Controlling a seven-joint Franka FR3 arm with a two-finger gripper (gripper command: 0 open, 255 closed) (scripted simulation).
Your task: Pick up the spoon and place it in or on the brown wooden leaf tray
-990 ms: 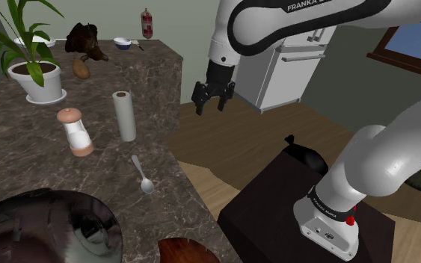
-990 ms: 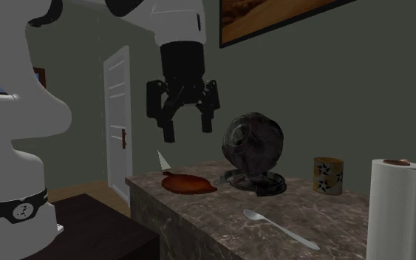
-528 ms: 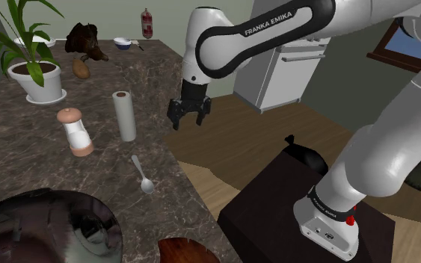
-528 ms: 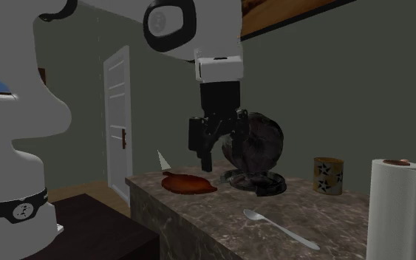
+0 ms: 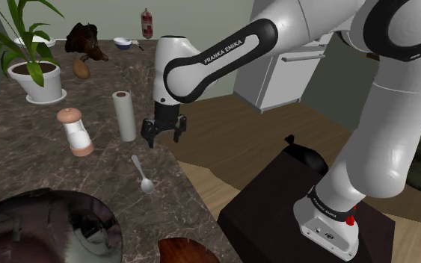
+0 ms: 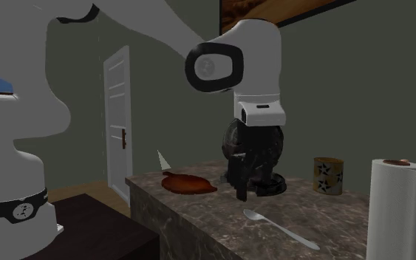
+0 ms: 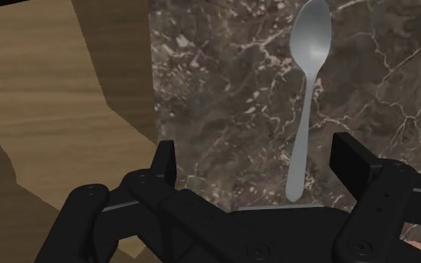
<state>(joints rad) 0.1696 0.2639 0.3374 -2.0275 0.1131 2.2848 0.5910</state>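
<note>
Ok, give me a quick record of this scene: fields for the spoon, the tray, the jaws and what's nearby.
spoon: lying flat on the marble counter, untouched
tray: brown, leaf-shaped, on the counter beyond the spoon's bowl end
jaws: open, above the counter edge, handle end of the spoon between them in the wrist view
nearby: paper towel roll and shaker, both upright

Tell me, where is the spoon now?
In the shoulder view the spoon lies flat on the counter near its right-hand edge, between the paper roll and the brown tray, just ahead of the open claw.
</note>
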